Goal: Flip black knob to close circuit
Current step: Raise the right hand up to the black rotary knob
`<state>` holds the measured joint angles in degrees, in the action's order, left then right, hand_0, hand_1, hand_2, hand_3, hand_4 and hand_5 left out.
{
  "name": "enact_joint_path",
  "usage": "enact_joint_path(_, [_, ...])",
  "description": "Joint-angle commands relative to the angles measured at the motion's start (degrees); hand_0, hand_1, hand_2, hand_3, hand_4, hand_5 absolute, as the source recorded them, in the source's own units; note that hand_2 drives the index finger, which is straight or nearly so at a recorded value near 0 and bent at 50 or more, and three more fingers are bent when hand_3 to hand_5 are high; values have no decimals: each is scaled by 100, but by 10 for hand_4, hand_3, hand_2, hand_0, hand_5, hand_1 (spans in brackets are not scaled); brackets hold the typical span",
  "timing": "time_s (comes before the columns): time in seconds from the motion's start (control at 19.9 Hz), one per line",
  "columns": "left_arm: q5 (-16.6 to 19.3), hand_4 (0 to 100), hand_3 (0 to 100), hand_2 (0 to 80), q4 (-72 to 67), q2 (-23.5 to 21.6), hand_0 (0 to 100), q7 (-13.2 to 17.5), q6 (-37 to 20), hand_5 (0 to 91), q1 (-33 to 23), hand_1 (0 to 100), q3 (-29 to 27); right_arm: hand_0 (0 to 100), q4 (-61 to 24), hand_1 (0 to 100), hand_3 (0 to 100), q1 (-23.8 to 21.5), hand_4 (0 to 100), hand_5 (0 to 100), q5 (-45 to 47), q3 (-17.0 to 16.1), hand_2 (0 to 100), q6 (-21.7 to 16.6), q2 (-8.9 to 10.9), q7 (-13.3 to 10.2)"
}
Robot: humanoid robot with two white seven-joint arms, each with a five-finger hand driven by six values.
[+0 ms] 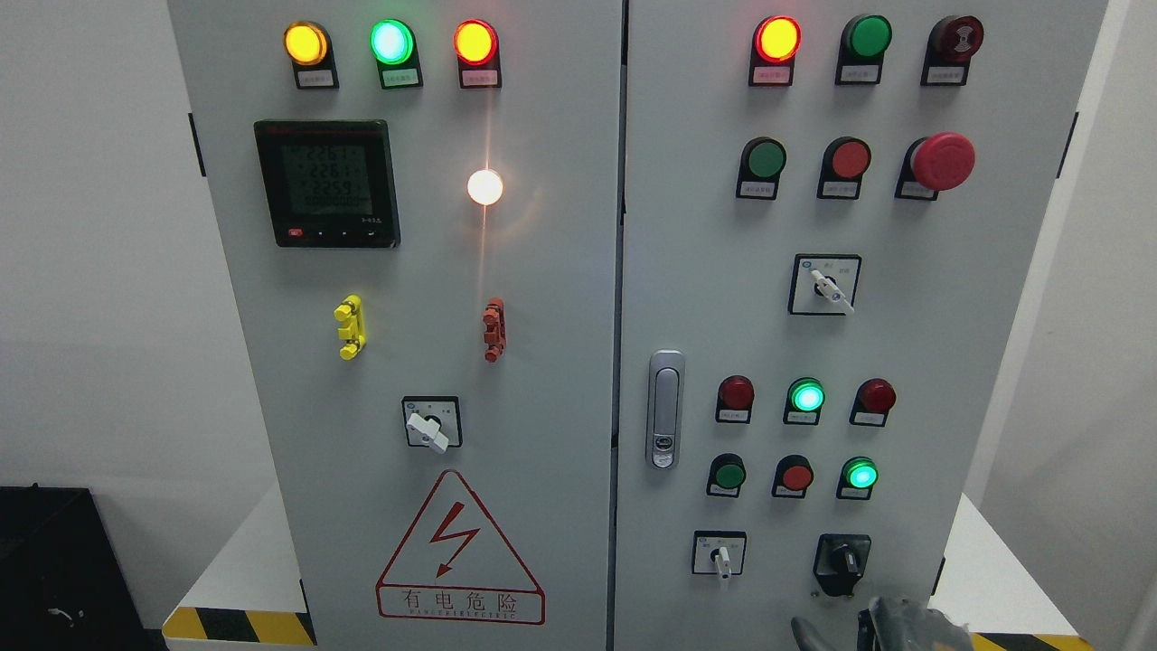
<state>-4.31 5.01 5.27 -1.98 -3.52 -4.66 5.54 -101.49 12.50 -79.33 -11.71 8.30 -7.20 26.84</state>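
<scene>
The black knob [842, 562] sits on a black plate at the lower right of the right cabinet door [868, 344], its handle standing roughly upright. Just below it, at the bottom edge, part of my right hand [890, 626] shows as grey and dark finger pieces. The hand is apart from the knob and holds nothing that I can see; too little of it shows to tell how it is set. My left arm is out of view.
White selector switches [721, 558] [827, 287] [430, 425], a red mushroom stop button [942, 161], lit indicator lamps [806, 397], and a door latch [664, 409] stand out from the panel. A digital meter [327, 183] is on the left door. A black box [54, 570] is at lower left.
</scene>
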Motion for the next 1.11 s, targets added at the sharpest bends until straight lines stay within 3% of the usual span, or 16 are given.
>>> enact_joint_path(0.0, [0,0,0,0,0,0,120,-4,0,0,0,556,0,0,103,0,1000,270,924,943,-144,-261,884,-4,-1,76])
enact_joint_path(1.05, [0,0,0,0,0,0,120,-4,0,0,0,556,0,0,331,0,1000,455,913,941,-425,-323,875,13,-27,67])
